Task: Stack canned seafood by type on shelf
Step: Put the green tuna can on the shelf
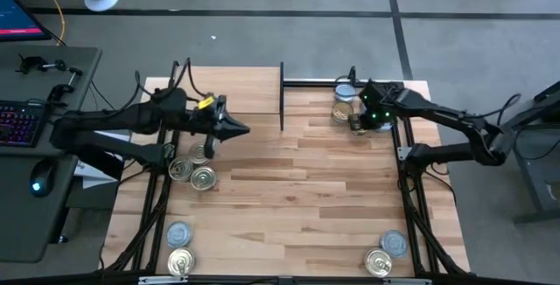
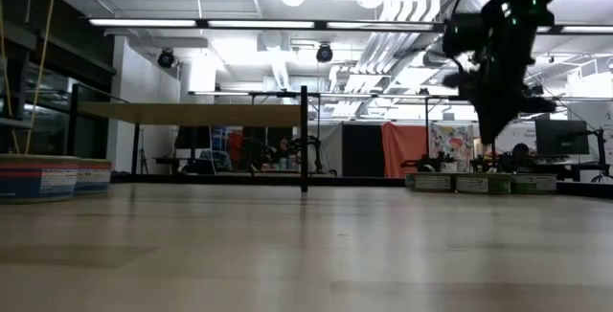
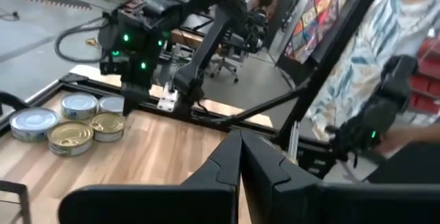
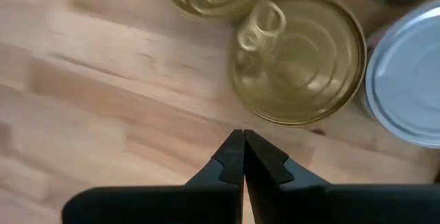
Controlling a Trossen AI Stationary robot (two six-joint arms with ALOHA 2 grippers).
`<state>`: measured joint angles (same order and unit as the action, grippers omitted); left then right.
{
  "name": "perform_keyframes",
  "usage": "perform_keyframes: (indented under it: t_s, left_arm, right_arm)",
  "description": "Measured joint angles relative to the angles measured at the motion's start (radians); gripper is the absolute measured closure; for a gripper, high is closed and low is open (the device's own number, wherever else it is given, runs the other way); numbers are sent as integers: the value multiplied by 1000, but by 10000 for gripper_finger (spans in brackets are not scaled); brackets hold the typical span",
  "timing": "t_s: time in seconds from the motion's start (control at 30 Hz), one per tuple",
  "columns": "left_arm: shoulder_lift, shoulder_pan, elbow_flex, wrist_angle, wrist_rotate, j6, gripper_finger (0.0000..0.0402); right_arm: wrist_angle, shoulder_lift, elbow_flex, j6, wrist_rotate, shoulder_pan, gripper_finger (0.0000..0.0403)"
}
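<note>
The canned seafood lies in groups on the tabletop. Gold-topped and silver-topped tins point(image 1: 343, 103) sit at the far right, three tins point(image 1: 194, 171) at mid left, and pairs stand at the near left point(image 1: 179, 248) and near right point(image 1: 386, 253). The shelf point(image 1: 229, 93), a light-wood board on black uprights, stands at the far left. My right gripper point(image 4: 243, 136) is shut and points down, raised above the wood just beside a gold-topped tin point(image 4: 300, 60). My left gripper point(image 1: 241, 129) is shut, raised and nearly level, pointing toward the table's right, over the mid-left tins.
Black frame rails point(image 1: 411, 206) run along both table sides. A desk with a keyboard point(image 1: 17, 123) and a mouse stands off the table's left. Bare wood point(image 1: 297, 198) spans the table's middle. A silver-topped tin point(image 4: 410, 80) lies next to the gold-topped one.
</note>
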<state>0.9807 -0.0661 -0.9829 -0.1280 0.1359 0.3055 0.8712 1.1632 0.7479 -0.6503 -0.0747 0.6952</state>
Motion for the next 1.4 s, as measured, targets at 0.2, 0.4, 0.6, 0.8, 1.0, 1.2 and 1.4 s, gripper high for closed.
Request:
perform_keyframes:
  t_s: [0.2,0.4,0.6,0.8,1.0,1.2,1.4]
  left_arm:
    - [99,36,0,84,-51,33,402]
    - [196,66,0,187,-80,33,402]
    - [215,68,0,283,-80,33,401]
    - [178,67,0,295,-80,-1,402]
    - [137,66,0,280,-79,-2,401]
    - [119,66,0,259,-76,-43,402]
    - [118,66,0,236,-76,-48,401]
  right_arm:
    - [-108,42,-76,-39,122,0,403]
    - [-189,55,-72,-67,295,3,403]
    - [-207,55,-72,-118,279,18,403]
    - [-206,55,-112,-186,260,-5,403]
    - [-271,55,-162,-243,300,-38,403]
    - [-279,60,-162,-239,332,-59,403]
    - [-280,118,-159,-213,337,-123,403]
